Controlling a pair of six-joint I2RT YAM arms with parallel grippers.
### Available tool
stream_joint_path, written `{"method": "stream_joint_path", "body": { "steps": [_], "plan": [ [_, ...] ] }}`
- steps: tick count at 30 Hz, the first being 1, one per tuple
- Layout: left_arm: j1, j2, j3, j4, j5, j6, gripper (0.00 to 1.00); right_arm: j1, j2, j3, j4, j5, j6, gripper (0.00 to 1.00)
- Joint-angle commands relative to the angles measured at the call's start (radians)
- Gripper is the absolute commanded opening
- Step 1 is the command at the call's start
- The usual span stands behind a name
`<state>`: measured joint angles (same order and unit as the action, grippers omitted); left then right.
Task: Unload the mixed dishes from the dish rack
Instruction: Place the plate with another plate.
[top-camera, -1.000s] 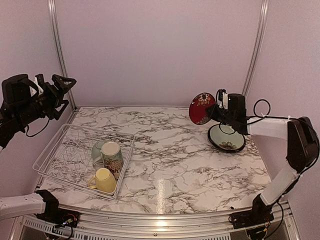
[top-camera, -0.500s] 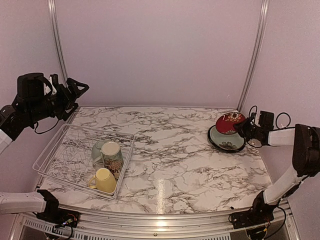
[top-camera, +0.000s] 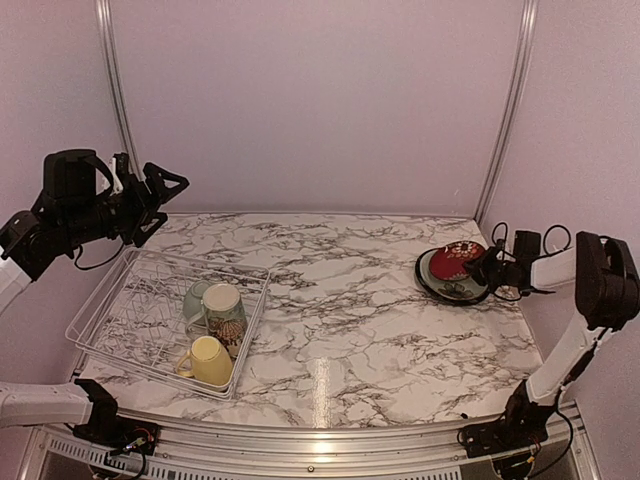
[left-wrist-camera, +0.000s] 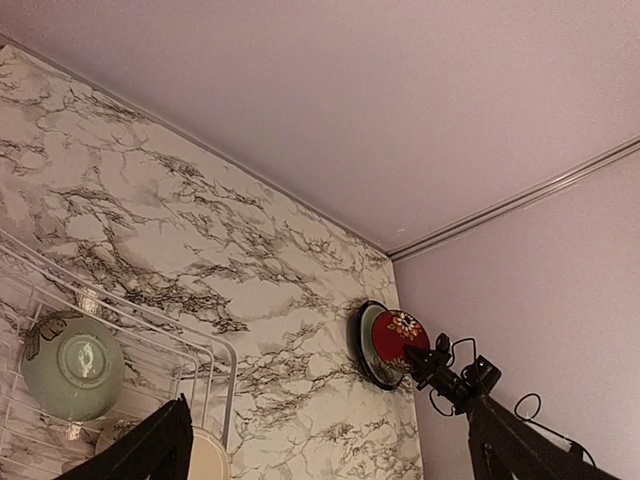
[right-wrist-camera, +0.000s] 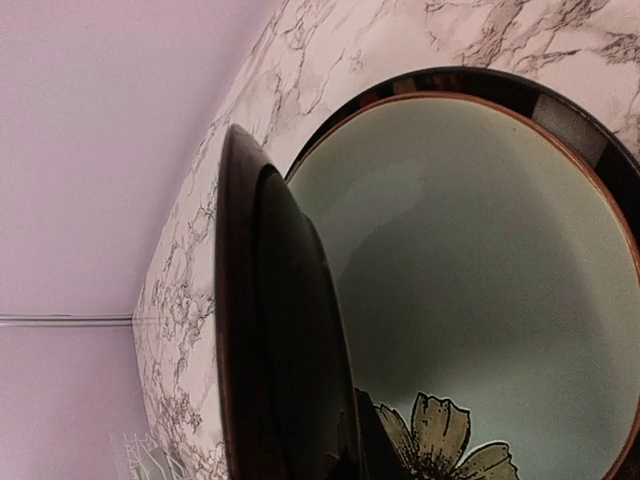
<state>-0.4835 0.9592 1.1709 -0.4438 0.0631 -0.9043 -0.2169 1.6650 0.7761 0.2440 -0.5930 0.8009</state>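
Dish rack (top-camera: 140, 310), lower left: small pale green bowl (top-camera: 194, 298), cream floral mug (top-camera: 226, 315) and pale yellow mug (top-camera: 208, 360), all yet to unload. Centre right of worktop (top-camera: 340, 300): dark red patterned plate (top-camera: 455, 260) tilted onto pale green plate (right-wrist-camera: 480, 250), with right gripper (top-camera: 487, 268) fingers apparently clenched on its rim. Left gripper (top-camera: 172, 198): fingers spread, empty.

The dish rack (top-camera: 120, 300) sits at eight o'clock on the bench (top-camera: 340, 300). In it, a bowl (top-camera: 194, 297) stands left of the far mug (top-camera: 225, 312), with the near mug (top-camera: 207, 360) before them. At three o'clock, the upper plate (top-camera: 457, 258) sits tilted on the lower plate (top-camera: 452, 289).
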Motion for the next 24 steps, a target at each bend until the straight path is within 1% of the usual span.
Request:
{"method": "stream_joint_path", "body": {
  "steps": [1,7,12,15,20,24],
  "plan": [
    [0.006,-0.014,-0.028,0.040,0.031,0.010,0.99,-0.007,0.037,0.061,0.041,-0.062,-0.035,0.01],
    [0.006,0.001,-0.010,0.028,0.037,0.029,0.99,-0.007,0.064,0.057,0.049,-0.074,-0.046,0.03],
    [0.006,0.001,-0.045,0.053,0.045,0.021,0.99,-0.008,0.087,0.058,0.039,-0.083,-0.070,0.12],
    [0.006,0.000,-0.073,0.078,0.066,0.007,0.99,-0.007,0.102,0.061,0.030,-0.092,-0.087,0.19],
    [0.006,-0.005,-0.101,0.094,0.068,-0.003,0.99,-0.007,0.089,0.052,-0.003,-0.089,-0.119,0.36],
    [0.006,0.002,-0.108,0.111,0.084,-0.004,0.99,-0.006,0.046,0.073,-0.131,0.001,-0.212,0.53]
  ]
}}
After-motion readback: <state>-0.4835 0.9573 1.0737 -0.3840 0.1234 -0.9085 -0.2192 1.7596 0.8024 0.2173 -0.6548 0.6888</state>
